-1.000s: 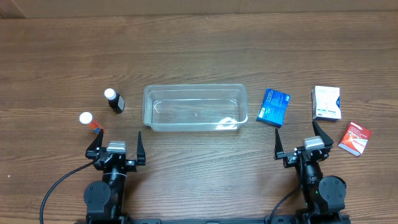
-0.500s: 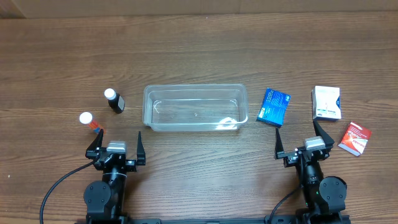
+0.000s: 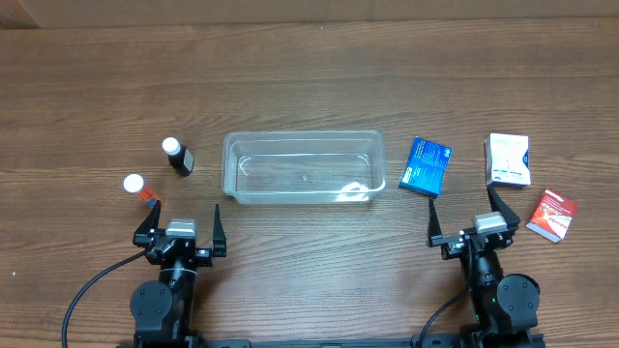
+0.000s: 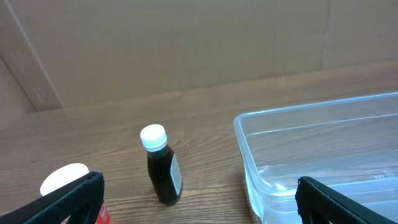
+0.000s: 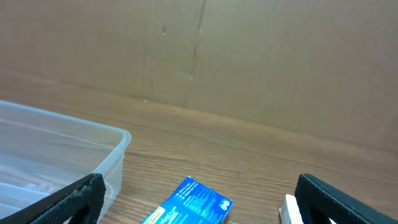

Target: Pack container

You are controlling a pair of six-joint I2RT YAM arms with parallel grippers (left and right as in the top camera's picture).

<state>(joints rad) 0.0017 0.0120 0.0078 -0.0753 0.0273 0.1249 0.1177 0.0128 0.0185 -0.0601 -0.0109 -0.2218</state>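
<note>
I've got the left tool (image 3: 187, 215) and right tool (image 3: 462, 208) both spread wide apart at the counter's (image 3: 309, 77) near edge. The container (image 3: 302, 135) sits mid-counter, between an upright dark bottle (image 3: 178, 157) and a blue packet (image 3: 427, 166).

Visible: dark bottle (image 3: 179, 158), orange vial (image 3: 141, 189) (white-capped), blue box (image 3: 426, 166), white box (image 3: 508, 160), red packet (image 3: 551, 215).

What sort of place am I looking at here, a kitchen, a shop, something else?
Probably a robot test bench. The left gripper and right gripper sit at a wood-grain table, a plain cardboard-like wall backs it, and a clear container lies between a dark bottle and a blue packet.
</note>
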